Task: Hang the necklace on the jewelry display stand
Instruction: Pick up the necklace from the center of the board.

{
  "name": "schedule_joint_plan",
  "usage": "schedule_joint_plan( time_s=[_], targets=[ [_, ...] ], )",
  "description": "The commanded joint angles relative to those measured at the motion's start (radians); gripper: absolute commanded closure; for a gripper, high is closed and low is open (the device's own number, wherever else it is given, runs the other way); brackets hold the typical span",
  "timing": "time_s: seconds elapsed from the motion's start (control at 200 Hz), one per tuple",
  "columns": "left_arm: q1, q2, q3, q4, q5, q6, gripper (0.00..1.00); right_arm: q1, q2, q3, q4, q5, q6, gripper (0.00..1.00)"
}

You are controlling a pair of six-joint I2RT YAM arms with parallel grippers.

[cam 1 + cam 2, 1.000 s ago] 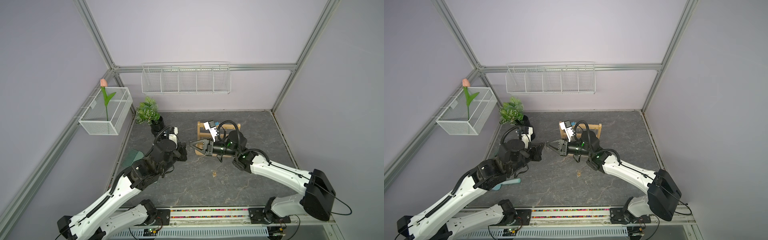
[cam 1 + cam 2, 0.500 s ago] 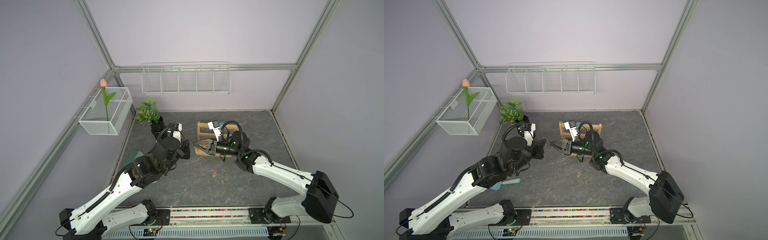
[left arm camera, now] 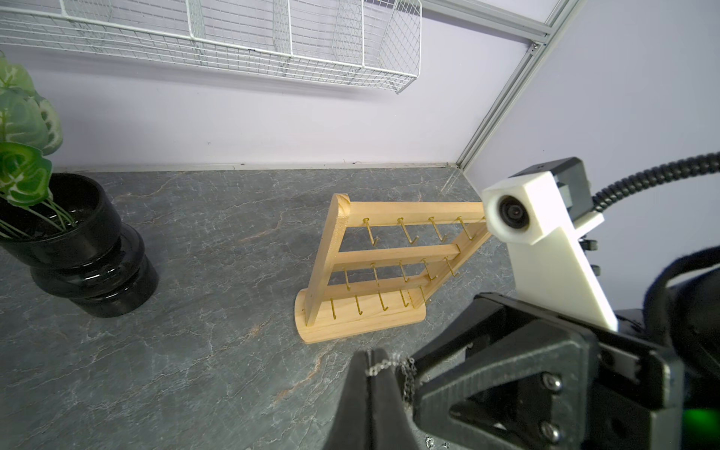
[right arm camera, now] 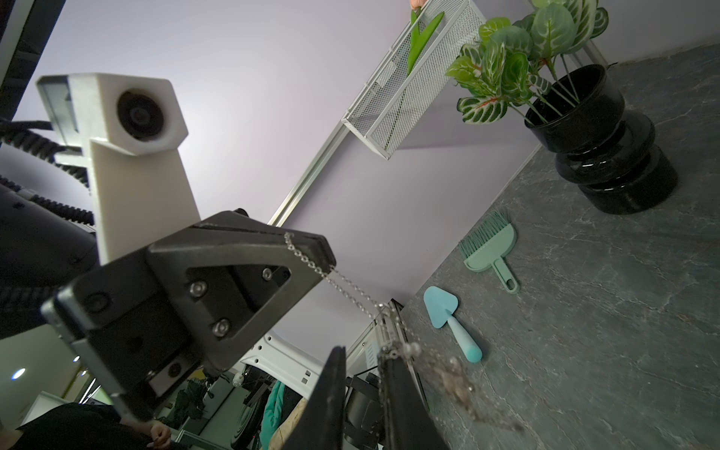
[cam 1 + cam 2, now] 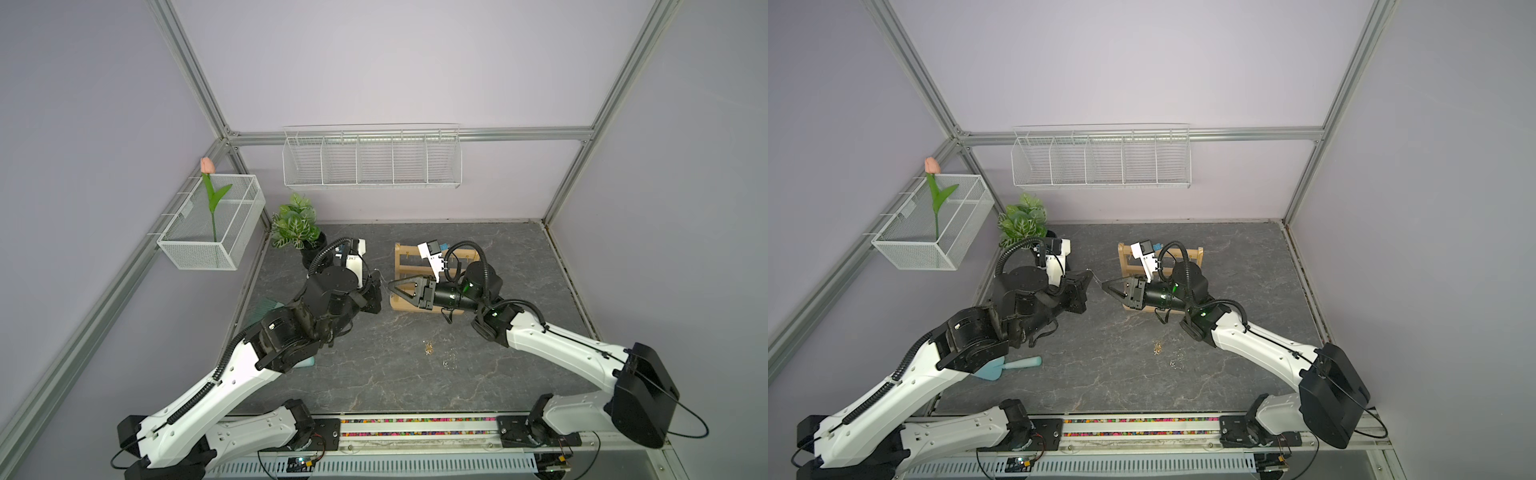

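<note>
The necklace [image 3: 383, 365], a thin silver chain, is pinched in my left gripper [image 3: 374, 354], which is shut on it. From the left gripper [image 4: 307, 241] the chain [image 4: 343, 286] runs taut to my right gripper [image 4: 362, 352]. That gripper's jaws stand slightly apart, and the chain is draped over one fingertip [image 4: 389, 360] with a blurred length dangling past it. In both top views the two grippers [image 5: 377, 289] [image 5: 390, 284] meet tip to tip above the table. The jewelry display stand [image 5: 405, 257] [image 5: 1125, 253] [image 3: 389, 253], light wood with gold hooks, stands just behind the right gripper and is partly hidden by it.
A potted plant [image 5: 297, 226] in a black pot stands at the back left. A blue trowel [image 5: 1017, 365] and a mint brush [image 4: 493, 245] lie near the left wall. Two small jewelry pieces [image 5: 428, 347] [image 5: 446, 363] lie on the table. White wire baskets [image 5: 372, 160] [image 5: 212, 224] hang on the walls.
The right gripper's jaws have parted a little. The left gripper has risen a little while the right has hardly moved, the two still tip to tip.
</note>
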Motion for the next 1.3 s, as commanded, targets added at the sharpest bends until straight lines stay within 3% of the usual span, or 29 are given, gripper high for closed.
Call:
schedule_joint_plan(
  time_s=[0.0, 0.68, 1.21, 1.3],
  targets=[
    [-0.007, -0.004, 0.034, -0.014, 0.009, 0.018, 1.0, -0.005, 0.016, -0.01, 0.019, -0.016, -0.013, 0.77],
    [-0.034, 0.013, 0.084, -0.029, -0.002, 0.038, 1.0, -0.007, 0.018, 0.008, -0.058, 0.012, -0.065, 0.58],
    [-0.05, 0.027, 0.112, -0.051, -0.012, 0.054, 1.0, 0.014, 0.0, 0.054, -0.109, 0.039, -0.171, 0.57],
    [-0.052, 0.03, 0.115, -0.048, -0.011, 0.054, 1.0, 0.017, 0.009, 0.065, -0.12, 0.046, -0.183, 0.61]
  ],
)
